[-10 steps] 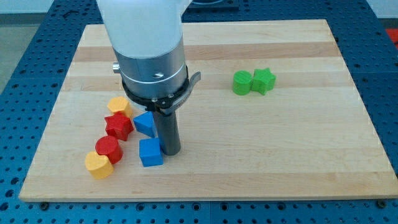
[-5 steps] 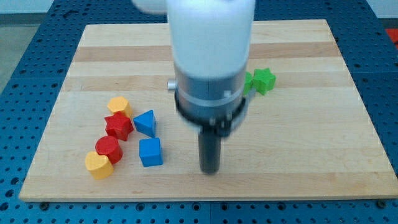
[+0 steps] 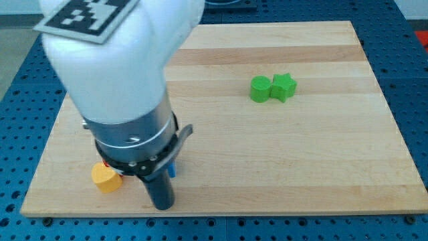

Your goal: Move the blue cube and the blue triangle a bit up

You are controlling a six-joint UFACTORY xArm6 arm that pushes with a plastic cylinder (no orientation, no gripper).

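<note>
My arm covers the lower left of the board. My tip [image 3: 161, 205] rests near the board's bottom edge. Only a thin sliver of the blue cube [image 3: 172, 170] shows just to the right of the rod, above the tip. The blue triangle is hidden behind the arm. The yellow heart-shaped block [image 3: 105, 177] shows to the left of the rod, a little above the tip.
A green cylinder [image 3: 260, 88] and a green star [image 3: 283, 86] sit touching at the upper right of the wooden board [image 3: 301, 154]. The red blocks and the other yellow block are hidden behind the arm.
The arm swung from right of the blue cube to the left and down. It now covers the blue triangle, the red blocks and most of the blue cube.
</note>
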